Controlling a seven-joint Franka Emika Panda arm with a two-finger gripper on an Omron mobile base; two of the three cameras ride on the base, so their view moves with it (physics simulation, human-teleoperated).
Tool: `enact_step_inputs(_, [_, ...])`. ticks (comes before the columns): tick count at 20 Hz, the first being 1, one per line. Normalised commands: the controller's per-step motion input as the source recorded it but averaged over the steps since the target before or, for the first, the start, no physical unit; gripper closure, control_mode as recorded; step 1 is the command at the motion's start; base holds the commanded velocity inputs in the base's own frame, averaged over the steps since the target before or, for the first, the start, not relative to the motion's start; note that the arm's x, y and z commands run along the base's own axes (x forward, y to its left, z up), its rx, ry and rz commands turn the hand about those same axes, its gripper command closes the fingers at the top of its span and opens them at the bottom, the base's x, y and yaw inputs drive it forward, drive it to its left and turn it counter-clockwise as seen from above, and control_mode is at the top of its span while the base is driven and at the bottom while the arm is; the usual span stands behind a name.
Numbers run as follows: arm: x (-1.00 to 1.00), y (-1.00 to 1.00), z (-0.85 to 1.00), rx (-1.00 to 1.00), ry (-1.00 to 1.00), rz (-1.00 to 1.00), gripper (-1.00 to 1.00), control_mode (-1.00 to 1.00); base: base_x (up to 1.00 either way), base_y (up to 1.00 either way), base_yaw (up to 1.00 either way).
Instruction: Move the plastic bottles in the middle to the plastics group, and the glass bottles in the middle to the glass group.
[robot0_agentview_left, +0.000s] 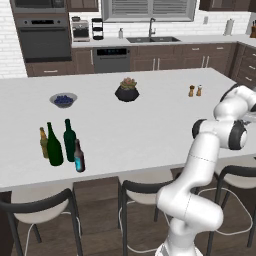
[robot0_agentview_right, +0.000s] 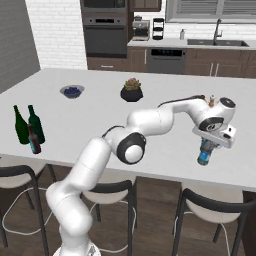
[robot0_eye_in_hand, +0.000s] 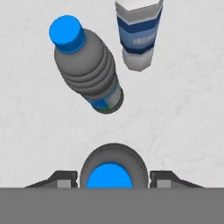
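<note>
My gripper (robot0_eye_in_hand: 113, 180) points straight down, its two tips open on either side of a small plastic water bottle (robot0_eye_in_hand: 109, 168) with a blue cap. That bottle (robot0_agentview_right: 203, 158) stands upright on the white counter near its front edge, under the gripper (robot0_agentview_right: 205, 149). Just beyond it stand the plastics group: a darker bottle (robot0_eye_in_hand: 87, 70) and a clearer one (robot0_eye_in_hand: 138, 35) with a blue label. Far left, the stubby amber bottle (robot0_agentview_left: 44, 142), two tall green wine bottles (robot0_agentview_left: 54, 146) (robot0_agentview_left: 69, 139) and the short dark bottle with a blue label (robot0_agentview_left: 79, 157) stand together.
A bowl of blueberries (robot0_agentview_left: 63, 100), a potted plant (robot0_agentview_left: 127, 91) and two small shakers (robot0_agentview_left: 195, 90) sit further back on the island counter (robot0_agentview_left: 150, 130). Stools (robot0_agentview_right: 215, 210) line the counter's near edge. The arm (robot0_agentview_right: 160, 120) stretches across to the right.
</note>
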Motion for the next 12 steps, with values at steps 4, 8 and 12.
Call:
enact_step_inputs(4, [-0.11,0.33,-0.02,-0.10,-0.06,0.00,-1.00,-1.00,0.00,0.00,0.00])
enact_step_inputs(8, [-0.07,0.05,0.15,-0.13,-0.06,0.07,-1.00,-1.00,0.00,0.00,0.00])
enact_step_inputs(12, [-0.20,0.11,0.49,-0.08,-0.11,0.01,-1.00,-1.00,0.00,0.00,0.00])
